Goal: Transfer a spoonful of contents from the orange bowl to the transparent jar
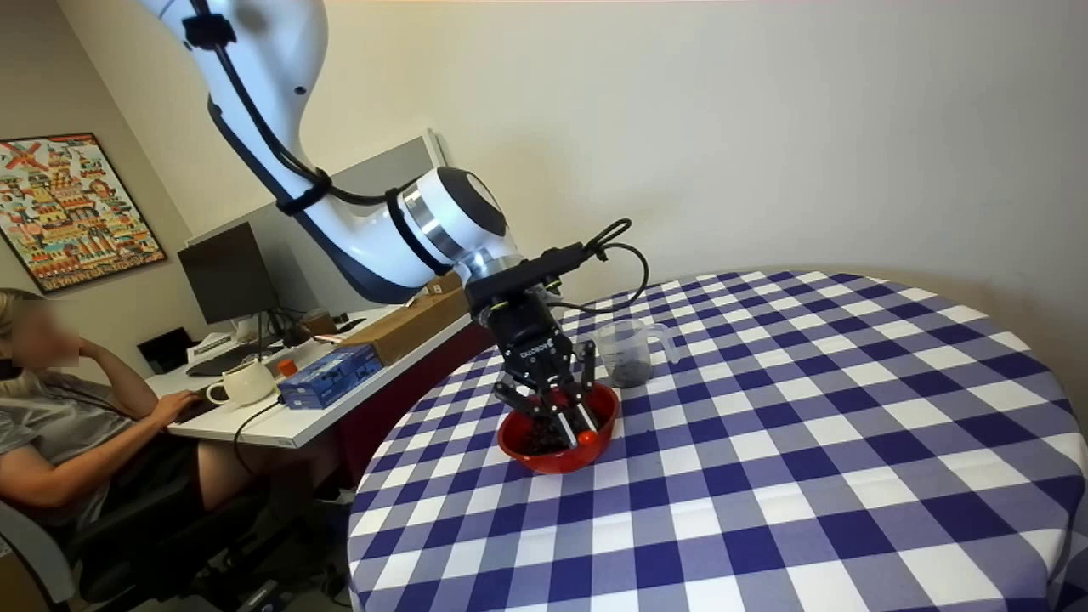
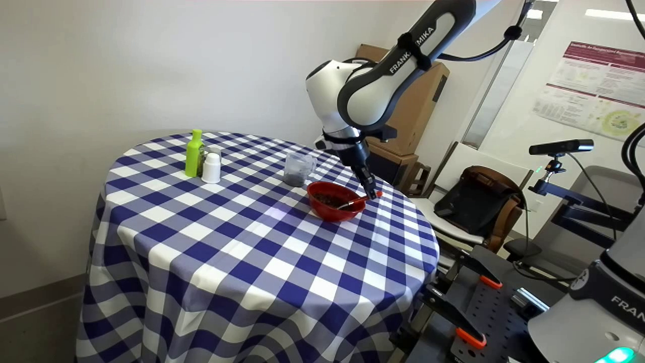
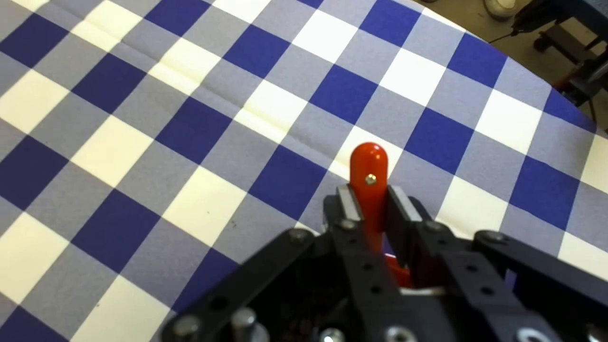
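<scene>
The orange-red bowl [image 1: 544,463] stands on the checked tablecloth with dark contents in it; it shows in both exterior views [image 2: 332,213], and a sliver of its rim shows in the wrist view [image 3: 398,274]. My gripper [image 1: 577,422] is low at the bowl's edge, shut on the red handle of a spoon [image 3: 369,164]. The spoon's metal end leans into the bowl in an exterior view [image 2: 359,200]. The transparent jar [image 1: 625,344], a jug with a handle, stands upright close beside the bowl with dark contents at its bottom; it shows in both exterior views [image 2: 297,169].
A green bottle [image 2: 193,155], a white cup [image 2: 211,170] and a partly hidden clear container [image 2: 215,150] stand farther along the table. A wall is behind the table. A desk [image 1: 297,425] with a seated person is beside it in an exterior view.
</scene>
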Tool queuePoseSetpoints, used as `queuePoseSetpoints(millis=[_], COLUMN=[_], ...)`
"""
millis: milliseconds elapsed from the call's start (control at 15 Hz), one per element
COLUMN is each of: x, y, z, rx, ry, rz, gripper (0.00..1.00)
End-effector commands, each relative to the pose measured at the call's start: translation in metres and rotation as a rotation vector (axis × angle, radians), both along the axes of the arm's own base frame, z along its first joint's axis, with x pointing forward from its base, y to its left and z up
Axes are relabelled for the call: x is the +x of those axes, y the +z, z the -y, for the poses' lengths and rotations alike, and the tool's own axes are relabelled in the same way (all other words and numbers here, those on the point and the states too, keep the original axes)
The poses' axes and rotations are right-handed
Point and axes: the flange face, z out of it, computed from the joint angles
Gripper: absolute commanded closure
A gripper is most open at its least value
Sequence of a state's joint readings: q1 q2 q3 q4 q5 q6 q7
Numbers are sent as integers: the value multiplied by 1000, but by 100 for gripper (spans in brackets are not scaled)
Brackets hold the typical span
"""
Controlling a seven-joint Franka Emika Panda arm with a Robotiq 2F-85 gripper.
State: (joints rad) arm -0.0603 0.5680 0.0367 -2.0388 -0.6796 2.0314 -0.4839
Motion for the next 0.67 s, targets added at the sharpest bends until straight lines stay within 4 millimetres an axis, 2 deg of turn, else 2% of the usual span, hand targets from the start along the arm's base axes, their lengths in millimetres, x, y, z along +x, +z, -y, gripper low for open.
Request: queuePoseSetpoints(millis=[0, 600], x=[13, 19], y=[0, 11], z=[12, 20], rx=[4, 49], ry=[-40, -108], rz=[-6, 12], gripper=[95, 95])
